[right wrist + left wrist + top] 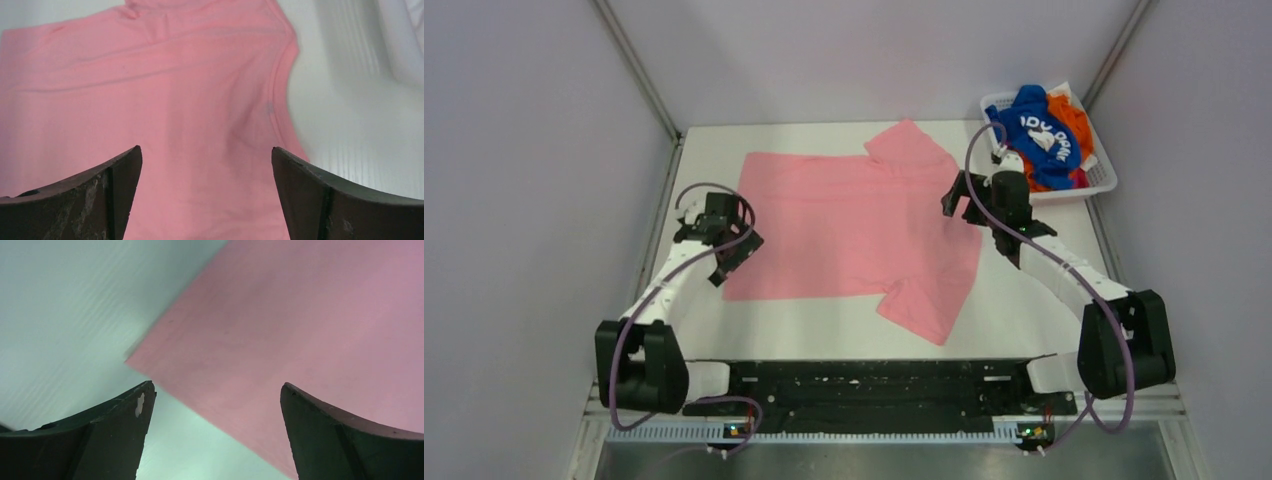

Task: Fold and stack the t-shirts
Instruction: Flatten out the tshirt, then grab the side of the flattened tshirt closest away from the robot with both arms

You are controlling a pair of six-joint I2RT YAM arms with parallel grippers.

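Observation:
The pink t-shirt [854, 225] lies spread flat on the white table, collar toward the right. My left gripper [736, 250] is open and empty above the shirt's near left corner, which shows in the left wrist view [280, 340]. My right gripper [956, 197] is open and empty above the shirt's collar edge, seen in the right wrist view [165, 100]. The blue t-shirt [1044, 135] with white lettering and the orange t-shirt [1074, 115] lie bunched in the white basket [1104, 178] at the back right.
The white table [1024, 300] is bounded by grey walls at left, back and right. The basket stands just behind my right arm. A black rail with the arm bases runs along the near edge.

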